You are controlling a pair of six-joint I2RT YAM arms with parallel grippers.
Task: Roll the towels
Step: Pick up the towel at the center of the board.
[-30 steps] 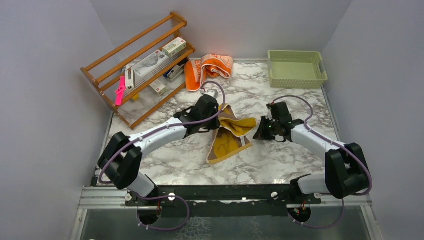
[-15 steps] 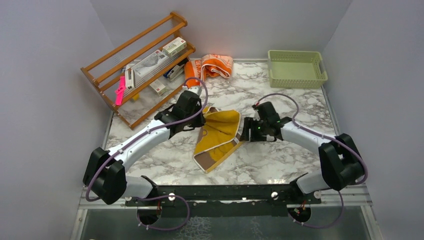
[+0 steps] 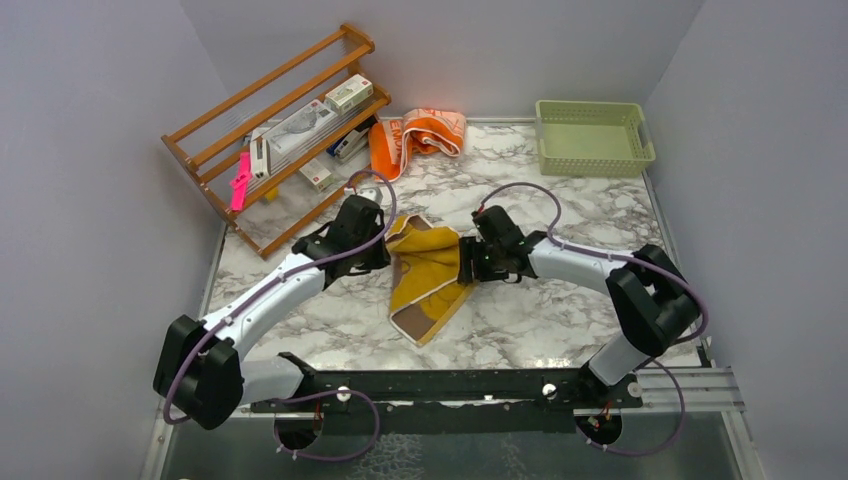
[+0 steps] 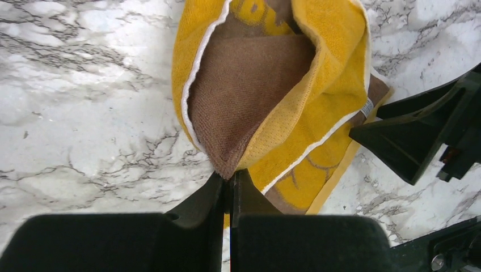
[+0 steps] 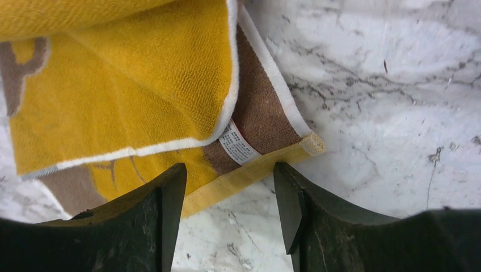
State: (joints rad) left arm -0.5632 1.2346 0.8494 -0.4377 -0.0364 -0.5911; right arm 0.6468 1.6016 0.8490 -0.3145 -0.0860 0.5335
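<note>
Across the whole work area lay the marble table (image 3: 560, 310); at its far left corner a wooden rack (image 3: 270, 120) stood at an angle, loaded with small boxes (image 3: 348, 93); at the far right corner sat a pale green basket (image 3: 595, 160).

Near the table's centre, between the two arms, the mustard-yellow towel (image 3: 425, 275) lay partly folded over itself, showing a brown reverse face and a white-edged border; the orange towel (image 3: 420, 135) lay bunched at the far edge, just beside the rack's right end and close beyond the left gripper, apart from the right arm.

The left gripper (image 4: 230, 181) was at the mustard-yellow towel's left side; its fingers (image 4: 198, 201) were clenched together on a brown corner of the cloth, which rose in a fold away from the pinch.

The right gripper (image 5: 230, 175) was at the towel's right side; its fingers (image 5: 164, 192) were released and spread, standing either side of the towel's yellow edge strip without closing on it.

A small white label (image 5: 238, 144) lay flat on the brown border just beyond the spread fingers.
</note>
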